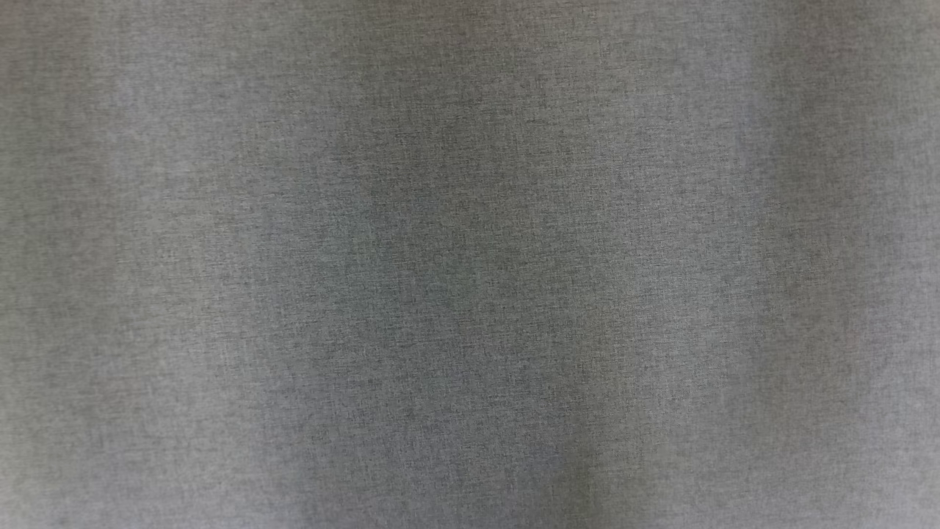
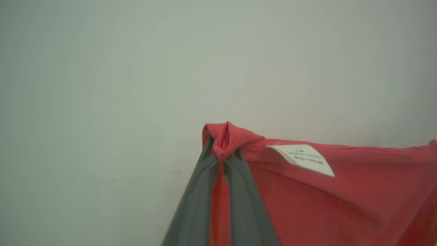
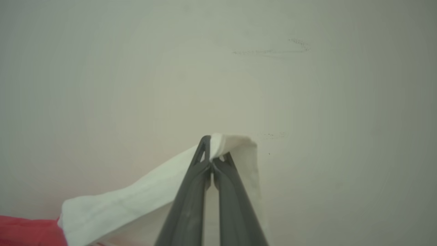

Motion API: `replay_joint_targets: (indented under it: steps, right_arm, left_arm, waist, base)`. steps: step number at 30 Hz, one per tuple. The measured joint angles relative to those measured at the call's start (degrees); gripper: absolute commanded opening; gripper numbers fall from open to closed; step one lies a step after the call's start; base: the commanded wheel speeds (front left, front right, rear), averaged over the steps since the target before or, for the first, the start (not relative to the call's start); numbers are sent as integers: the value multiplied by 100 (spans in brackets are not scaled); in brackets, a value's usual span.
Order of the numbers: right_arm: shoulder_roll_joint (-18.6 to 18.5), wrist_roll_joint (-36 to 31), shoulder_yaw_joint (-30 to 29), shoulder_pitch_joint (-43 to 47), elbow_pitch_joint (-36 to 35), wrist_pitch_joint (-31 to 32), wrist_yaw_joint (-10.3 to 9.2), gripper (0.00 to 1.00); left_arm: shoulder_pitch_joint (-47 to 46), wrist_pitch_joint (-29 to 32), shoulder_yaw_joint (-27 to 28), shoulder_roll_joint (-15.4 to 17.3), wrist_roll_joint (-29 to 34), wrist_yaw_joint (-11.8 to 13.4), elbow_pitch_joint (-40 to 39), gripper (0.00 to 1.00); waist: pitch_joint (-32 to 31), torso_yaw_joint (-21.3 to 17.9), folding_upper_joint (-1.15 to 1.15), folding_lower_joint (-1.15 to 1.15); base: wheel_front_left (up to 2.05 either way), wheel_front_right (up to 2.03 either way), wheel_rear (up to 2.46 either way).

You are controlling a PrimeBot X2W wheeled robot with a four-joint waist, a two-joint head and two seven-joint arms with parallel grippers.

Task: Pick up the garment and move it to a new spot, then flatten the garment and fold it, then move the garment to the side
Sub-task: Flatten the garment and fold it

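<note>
Garment is pinched by both grippers: left gripper clamps a red corner, cloth trailing to its right; right gripper clamps a white edge. I judge we're mid-carry; next I must set it down and spread it flat.

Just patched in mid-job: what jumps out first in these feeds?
The left tool pinches a bunched red edge of the garment, with a white label just right of it in the left wrist view. The right tool is shut on white fabric trailing toward lower left. The head view shows grey woven cloth close up.
</note>
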Motion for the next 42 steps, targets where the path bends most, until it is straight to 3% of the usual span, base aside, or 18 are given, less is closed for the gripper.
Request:
replay_joint_targets:
  steps: [7,12,16,20,22,27,30,35,42]
  right_arm:
    - [-199,581,564,922,-537,-371,0,0]
    - [-664,1383,847,2424,-1478,-630,0,0]
    - [-1115,1950,739,4130,-2430,-805,0,0]
    - [-1606,2042,210,5905,-3410,-902,0,0]
    - [-1645,2079,-166,6846,-3804,-909,0,0]
    - [-1129,1996,-1185,9038,-4680,-910,0,0]
    - [-745,1724,-1681,10198,-5131,-901,1,0]
    - [29,1302,-2198,11834,-5594,-791,2,0]
    - [544,695,-2431,13055,-5842,-644,4,0]
  left_arm:
    - [943,-659,-234,-37,-337,0,-265,0]
    - [2248,-978,-208,8,-676,1,-724,0]
    - [3563,-1096,-120,135,-775,69,-1340,0]
    - [4981,-1133,170,119,-744,493,-2258,0]
    - [5675,-1145,455,91,-698,704,-2826,0]
    - [7520,-1145,1059,-108,-511,1036,-3833,0]
    - [8462,-1144,1298,-265,-470,1100,-4125,0]
    - [9710,-1144,1499,-491,-421,977,-4105,0]
    - [10677,-1144,1703,-586,66,855,-3873,0]
  waist:
    - [-196,60,0,0]
    - [-551,60,0,0]
    - [-906,42,-1,0]
    - [-1273,29,-2,-1]
    - [-1433,26,-2,-2]
    - [-1775,6,-2,-1]
    - [-1956,-8,-2,-1]
    - [-2228,-20,-2,-1]
    - [-2524,-106,-2,-1]
  base:
    - [0,0,0]
    - [0,0,0]
    - [0,0,0]
    - [0,0,0]
    - [0,0,0]
    - [0,0,0]
    - [0,0,0]
    - [0,0,0]
    - [0,0,0]
